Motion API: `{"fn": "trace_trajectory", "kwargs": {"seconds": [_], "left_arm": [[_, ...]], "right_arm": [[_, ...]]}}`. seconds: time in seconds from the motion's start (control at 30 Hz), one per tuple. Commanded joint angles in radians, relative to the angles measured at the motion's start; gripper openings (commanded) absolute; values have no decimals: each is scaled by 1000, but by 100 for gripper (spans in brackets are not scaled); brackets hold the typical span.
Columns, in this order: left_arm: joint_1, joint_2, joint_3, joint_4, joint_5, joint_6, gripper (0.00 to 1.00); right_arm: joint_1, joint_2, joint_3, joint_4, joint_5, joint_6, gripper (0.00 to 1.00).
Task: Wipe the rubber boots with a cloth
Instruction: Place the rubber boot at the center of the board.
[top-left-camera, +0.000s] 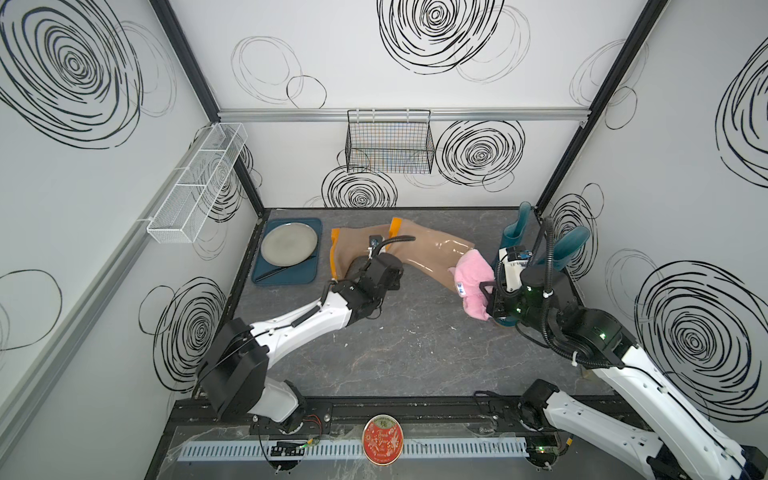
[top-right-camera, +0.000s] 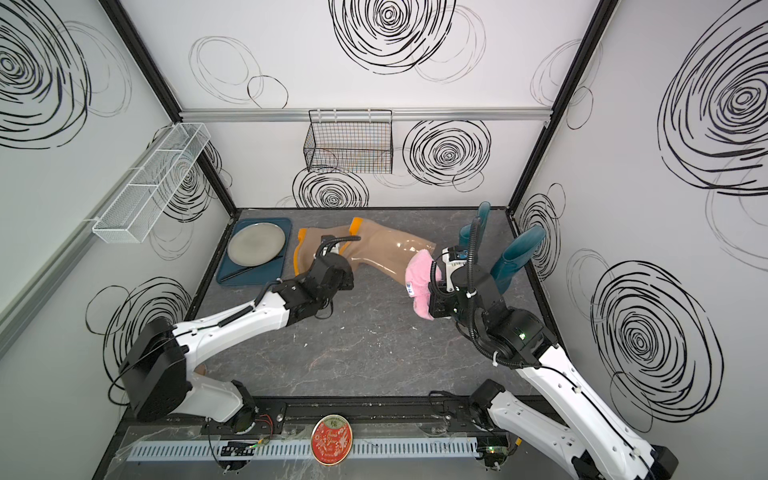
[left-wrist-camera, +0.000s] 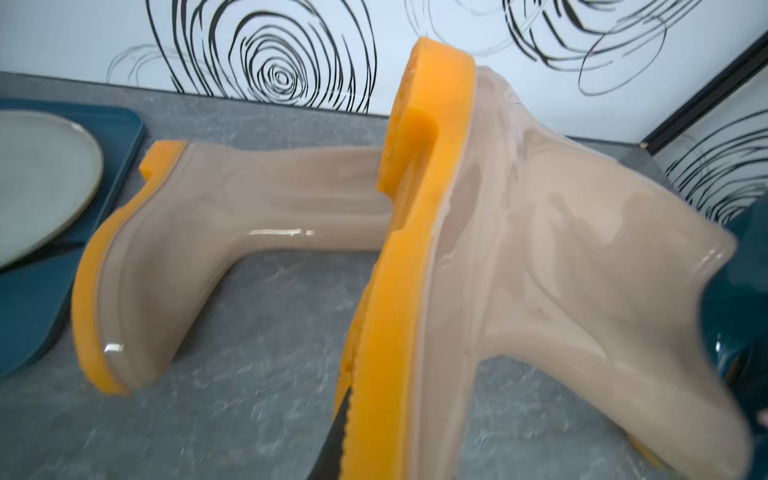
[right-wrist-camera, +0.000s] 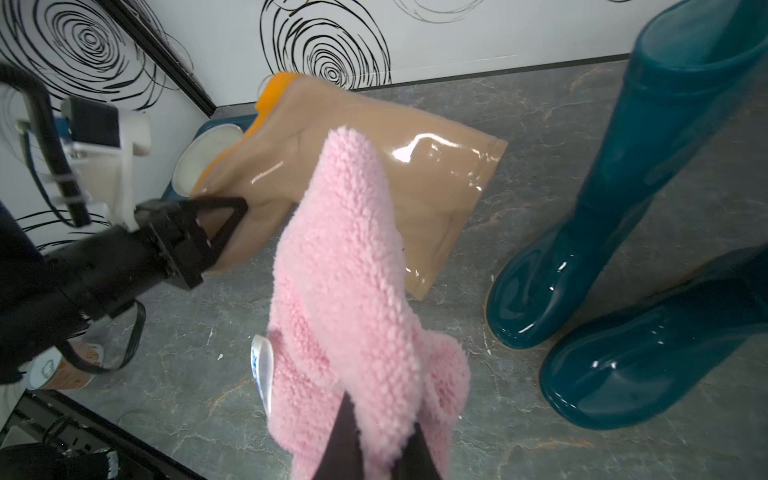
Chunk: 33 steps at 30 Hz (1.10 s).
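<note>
Two beige rubber boots with orange soles lie on their sides at the back of the table, one (top-left-camera: 347, 249) beside the tray and one (top-left-camera: 432, 249) to its right. My left gripper (left-wrist-camera: 374, 415) is shut on the sole edge at the toe of the right one (left-wrist-camera: 561, 257); the grip also shows in the right wrist view (right-wrist-camera: 224, 224). Two teal boots (top-left-camera: 517, 230) (top-left-camera: 571, 245) stand at the back right. My right gripper (right-wrist-camera: 382, 424) is shut on the fluffy pink cloth (right-wrist-camera: 353, 270), whose free end hangs just beyond the held boot's opening.
A blue tray (top-left-camera: 309, 272) with a grey plate (top-left-camera: 289, 244) and a dark utensil sits at the back left. A white mesh basket (top-left-camera: 199, 183) and a black wire basket (top-left-camera: 388, 141) hang on the walls. A red round tin (top-left-camera: 382, 439) lies on the front rail.
</note>
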Motion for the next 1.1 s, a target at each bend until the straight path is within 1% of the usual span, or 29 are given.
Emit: {"fn": "trace_trajectory", "kwargs": {"seconds": [0.0, 0.07, 0.13, 0.2, 0.27, 0.33, 0.37, 0.43, 0.5, 0.57, 0.63, 0.7, 0.73, 0.83, 0.9, 1.0, 1.07], "left_arm": [[-80, -68, -161, 18, -22, -108, 0], [-144, -111, -252, 11, -45, -156, 0], [-197, -143, -338, 10, -58, -219, 0], [-242, -175, -427, 33, -64, -286, 0], [-267, -205, -496, 72, -63, -329, 0], [-275, -225, -530, 82, -69, -360, 0], [-278, -234, -544, 98, -70, -357, 4], [-285, -244, -560, 124, -70, -353, 4], [-289, -240, -578, 156, -61, -346, 4], [-289, -230, -589, 180, -50, -337, 3], [-293, -216, -597, 189, -46, -332, 2], [-295, -200, -600, 187, -45, -332, 1], [-297, -197, -602, 186, -43, -332, 1], [-303, -195, -615, 188, -46, -335, 1], [-303, -193, -624, 185, -45, -336, 1], [-303, -194, -629, 173, -42, -335, 1], [-304, -198, -627, 157, -49, -339, 1]], "right_arm": [[0, 46, -56, 134, -106, 28, 0], [9, 82, -103, 228, -160, 74, 0], [45, 146, -152, 354, -210, 116, 0], [123, 260, -178, 478, -207, 137, 0], [188, 388, -184, 583, -200, 165, 0], [178, 514, -167, 657, -273, 240, 0], [157, 580, -150, 674, -312, 276, 0], [132, 700, -117, 744, -375, 289, 0], [118, 808, -90, 812, -384, 293, 0], [87, 898, -60, 853, -422, 308, 0], [71, 963, -30, 835, -368, 310, 0], [43, 1010, -4, 758, -252, 320, 0], [22, 1018, -5, 735, -227, 331, 0], [-66, 1010, -20, 708, -195, 326, 0], [-98, 1009, 31, 650, -181, 267, 0], [-84, 1018, 144, 525, -139, 184, 0], [-46, 988, 152, 531, -154, 154, 0]]}}
